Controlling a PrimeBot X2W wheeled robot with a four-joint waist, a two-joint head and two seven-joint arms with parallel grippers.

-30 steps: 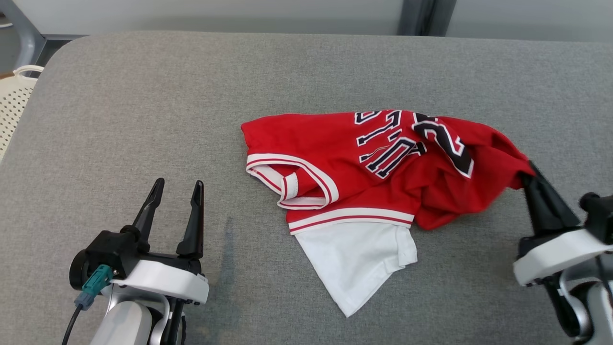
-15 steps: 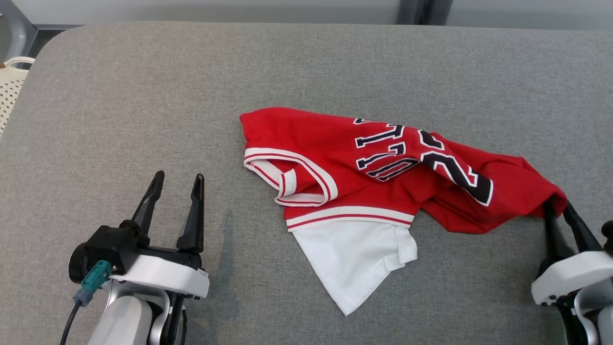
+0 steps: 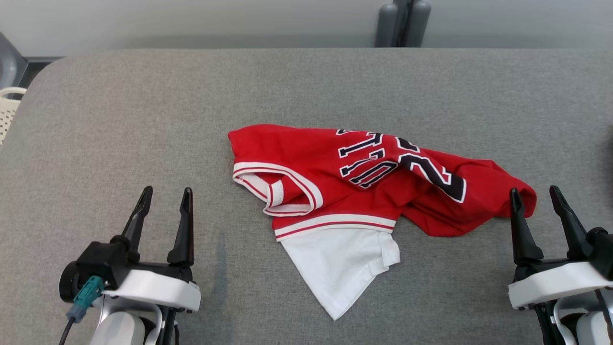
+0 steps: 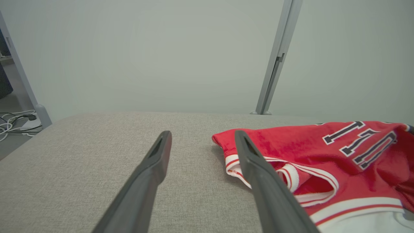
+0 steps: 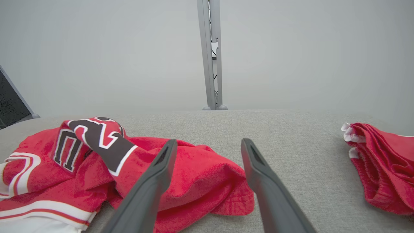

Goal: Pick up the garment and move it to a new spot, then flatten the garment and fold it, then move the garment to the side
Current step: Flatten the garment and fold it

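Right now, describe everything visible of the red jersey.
The jersey is red, soft knit-looking cloth with white-and-red striped trim, dark white-edged lettering and numerals, and a white panel poking out toward the robot. It lies crumpled and unfolded, spread sideways on the grey fabric surface. The right tool stands open at its right end, not gripping it.

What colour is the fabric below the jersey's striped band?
The fabric is plain white; head view shows it best.

Jersey (image 3: 306,153): red, white-and-red striped trim, dark white-edged numerals, white lower panel. Table (image 3: 119,120): grey weave. Second cloth (image 5: 385,168): red, seemingly white-trimmed. Basket (image 3: 5,108): cream.
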